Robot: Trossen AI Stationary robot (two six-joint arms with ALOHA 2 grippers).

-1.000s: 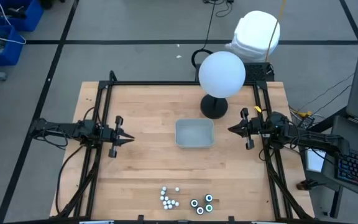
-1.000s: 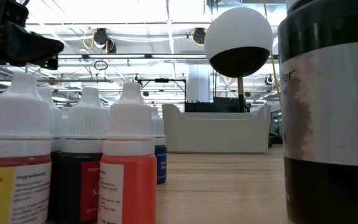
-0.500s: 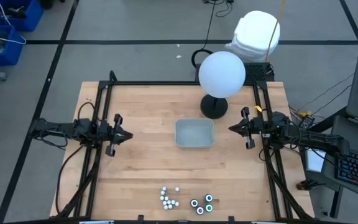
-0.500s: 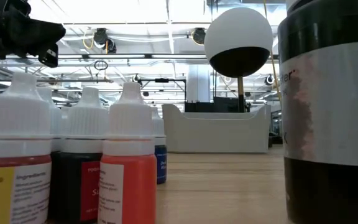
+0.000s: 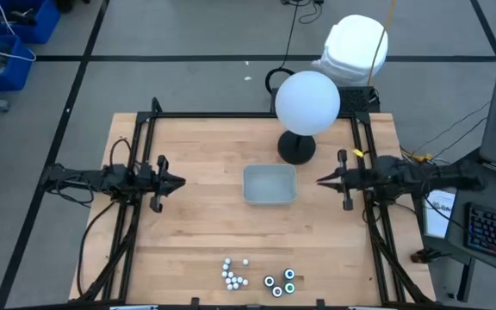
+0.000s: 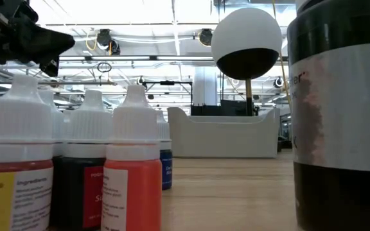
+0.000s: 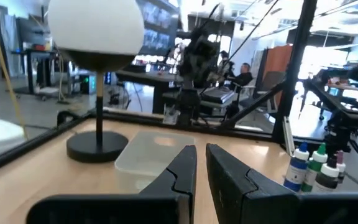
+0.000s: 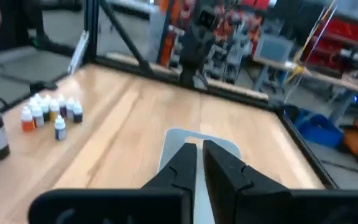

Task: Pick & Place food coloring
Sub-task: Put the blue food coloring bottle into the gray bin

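So the food coloring bottles [image 5: 257, 276] are all bunched at the near edge of the wooden table [image 5: 196, 224], well apart from both arms. The grey tray [image 5: 269, 184] sits mid-table, just near of the white globe lamp [image 5: 307, 103]. Left gripper [image 5: 179, 182] hangs left of the tray, right gripper [image 5: 320, 181] right of it. Both have fingers nearly together, holding nothing.

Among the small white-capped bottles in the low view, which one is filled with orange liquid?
The orange bottle, standing frontmost beside the yellow-labelled bottle; the others look dark or blue.
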